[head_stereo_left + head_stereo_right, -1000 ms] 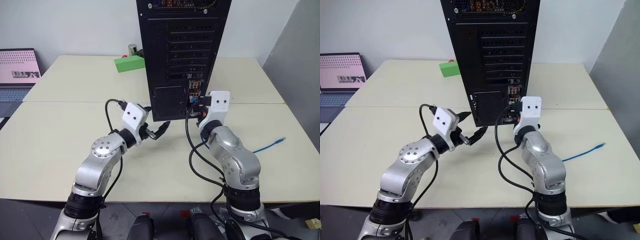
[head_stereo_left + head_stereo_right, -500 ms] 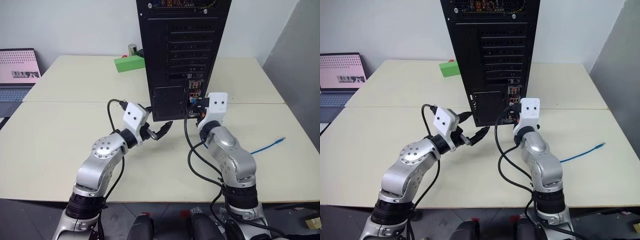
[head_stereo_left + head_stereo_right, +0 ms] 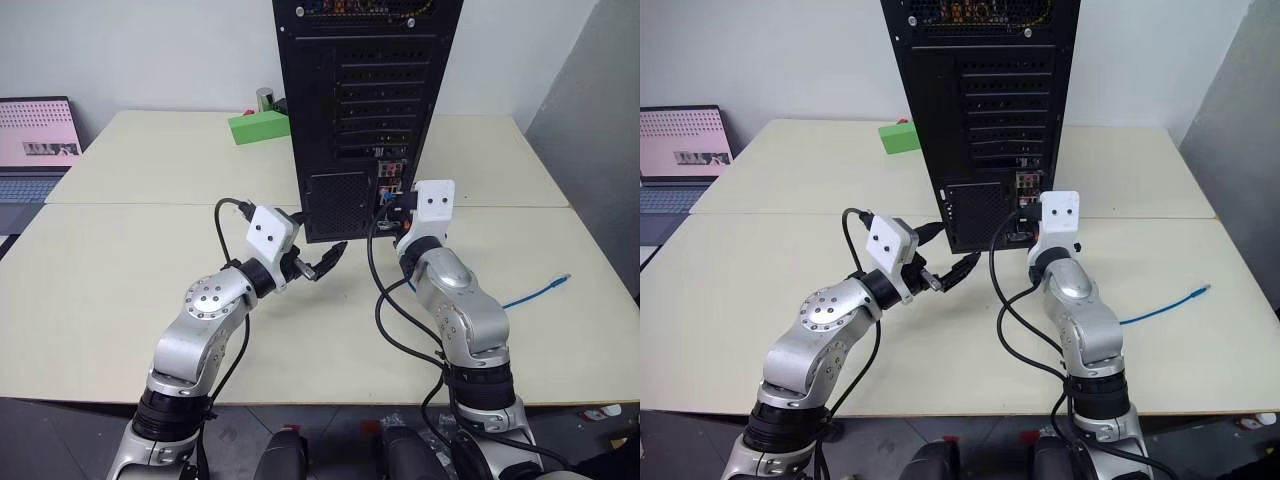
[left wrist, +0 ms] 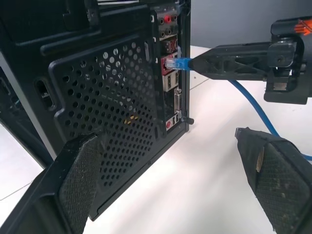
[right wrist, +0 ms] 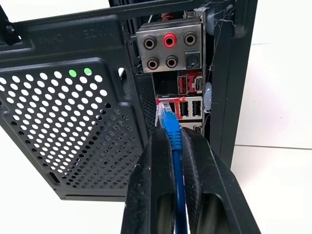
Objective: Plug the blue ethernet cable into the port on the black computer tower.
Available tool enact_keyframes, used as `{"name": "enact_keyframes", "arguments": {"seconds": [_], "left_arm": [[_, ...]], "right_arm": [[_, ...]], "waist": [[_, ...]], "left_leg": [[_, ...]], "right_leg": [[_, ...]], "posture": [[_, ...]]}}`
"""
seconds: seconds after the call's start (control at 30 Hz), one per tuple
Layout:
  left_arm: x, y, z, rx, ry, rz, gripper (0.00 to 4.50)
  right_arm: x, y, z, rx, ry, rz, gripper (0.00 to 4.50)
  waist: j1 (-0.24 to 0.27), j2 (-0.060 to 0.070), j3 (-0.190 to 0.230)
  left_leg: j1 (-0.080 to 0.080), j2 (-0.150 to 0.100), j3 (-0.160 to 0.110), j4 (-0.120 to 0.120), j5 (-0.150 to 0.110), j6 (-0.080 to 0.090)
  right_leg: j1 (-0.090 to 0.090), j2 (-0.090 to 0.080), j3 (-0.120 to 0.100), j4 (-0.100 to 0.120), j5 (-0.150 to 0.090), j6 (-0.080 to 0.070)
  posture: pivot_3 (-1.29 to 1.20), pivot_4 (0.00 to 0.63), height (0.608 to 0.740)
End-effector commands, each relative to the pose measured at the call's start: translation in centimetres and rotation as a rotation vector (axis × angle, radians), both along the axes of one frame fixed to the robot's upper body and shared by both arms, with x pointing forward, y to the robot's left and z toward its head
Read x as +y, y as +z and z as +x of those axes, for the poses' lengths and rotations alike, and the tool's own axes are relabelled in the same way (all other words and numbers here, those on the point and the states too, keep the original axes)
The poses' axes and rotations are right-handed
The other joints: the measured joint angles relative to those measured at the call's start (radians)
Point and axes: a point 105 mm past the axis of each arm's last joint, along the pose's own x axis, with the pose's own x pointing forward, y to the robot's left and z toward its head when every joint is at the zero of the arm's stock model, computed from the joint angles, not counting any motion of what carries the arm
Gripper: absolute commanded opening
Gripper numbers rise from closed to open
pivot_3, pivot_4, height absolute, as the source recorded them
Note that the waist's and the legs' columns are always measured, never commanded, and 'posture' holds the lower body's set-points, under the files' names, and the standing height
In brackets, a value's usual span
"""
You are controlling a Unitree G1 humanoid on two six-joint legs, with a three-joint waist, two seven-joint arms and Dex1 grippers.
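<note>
The black computer tower stands upright on the table with its perforated rear and connector strip toward me. My right gripper is shut on the blue ethernet cable just behind its clear plug. The plug tip sits at the red-rimmed ports of the strip; I cannot tell whether it is inside one. The cable's other end lies on the table to the right. My left gripper is open and holds nothing, low in front of the tower's vent grille.
A green block and a small metal cylinder sit behind the tower on the left. A laptop is at the far left edge. Black arm cables loop over the table by my right arm.
</note>
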Motion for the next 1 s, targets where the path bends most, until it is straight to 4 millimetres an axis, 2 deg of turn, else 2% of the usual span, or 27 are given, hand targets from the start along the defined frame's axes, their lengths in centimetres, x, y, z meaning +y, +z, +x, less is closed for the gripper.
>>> {"name": "enact_keyframes", "arguments": {"seconds": [0.03,1.0], "left_arm": [[-0.17,1.12,-0.47,-0.056,-0.007,-0.008,4.48],[-0.14,1.00,-0.55,-0.064,0.000,-0.004,4.48]], "right_arm": [[0.06,1.72,-0.10,-0.071,0.006,0.003,0.00],[-0.70,1.61,0.69,-0.090,-0.025,-0.042,0.00]], "waist": [[0.000,0.000,0.000],[-0.002,0.000,0.000]], "left_leg": [[0.000,0.000,0.000,0.000,0.000,0.000],[0.000,0.000,0.000,0.000,0.000,0.000]], "right_leg": [[0.000,0.000,0.000,0.000,0.000,0.000],[0.000,0.000,0.000,0.000,0.000,0.000]], "posture": [[0.00,0.150,0.740],[0.00,0.150,0.740]]}}
